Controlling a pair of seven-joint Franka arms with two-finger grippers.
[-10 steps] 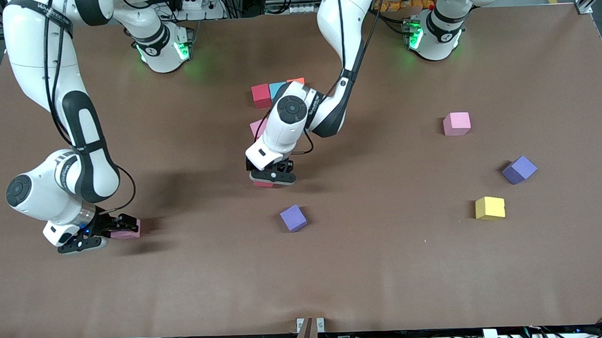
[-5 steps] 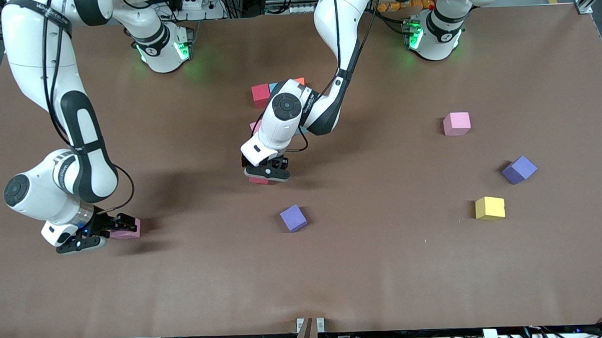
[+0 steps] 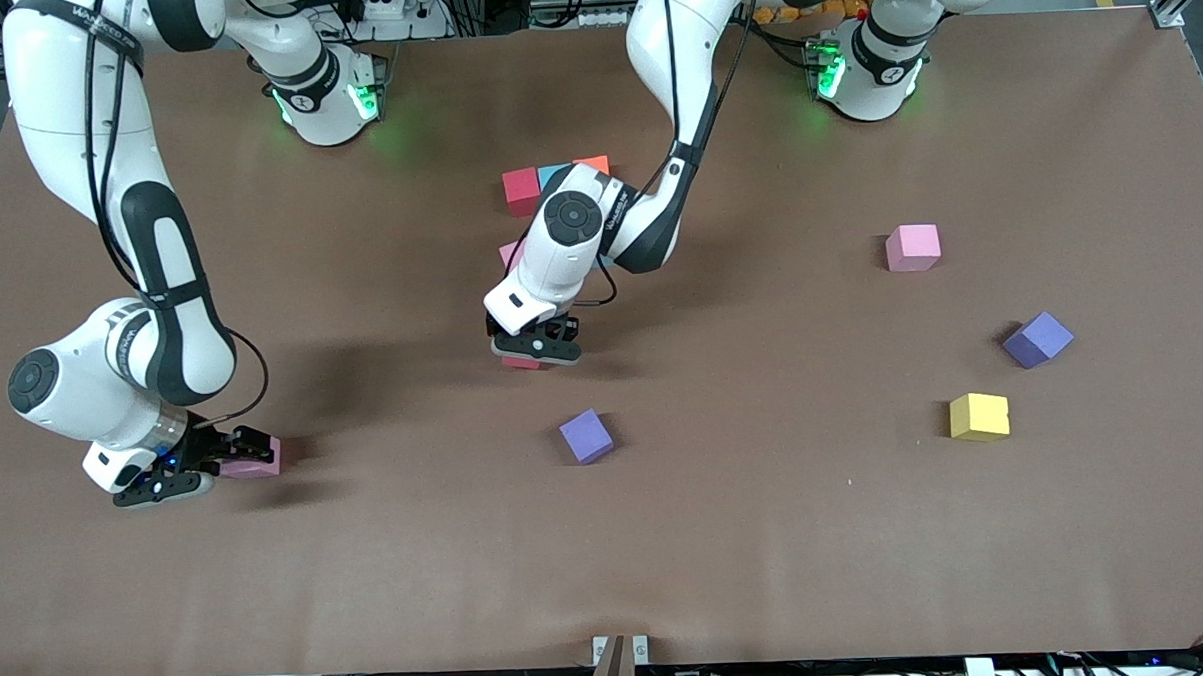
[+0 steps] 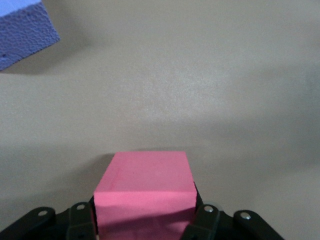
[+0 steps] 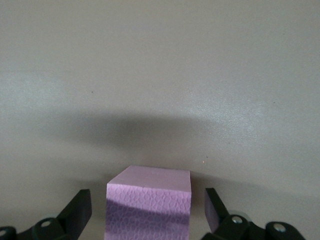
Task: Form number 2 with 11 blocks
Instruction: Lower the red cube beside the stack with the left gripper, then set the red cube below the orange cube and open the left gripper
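Left gripper [image 3: 534, 354] pinches a red foam cube [image 4: 144, 196] low over mid-table, just nearer the camera than the started cluster, while the right gripper [image 3: 227, 458] straddles a pink foam cube [image 5: 149, 202], spread wide.

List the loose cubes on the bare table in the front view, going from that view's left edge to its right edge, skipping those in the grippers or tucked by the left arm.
Purple cube → pink cube → yellow cube → second purple cube.

Yellow block [image 3: 978, 416], purple cube [image 3: 586, 436], brown table [image 3: 768, 532]
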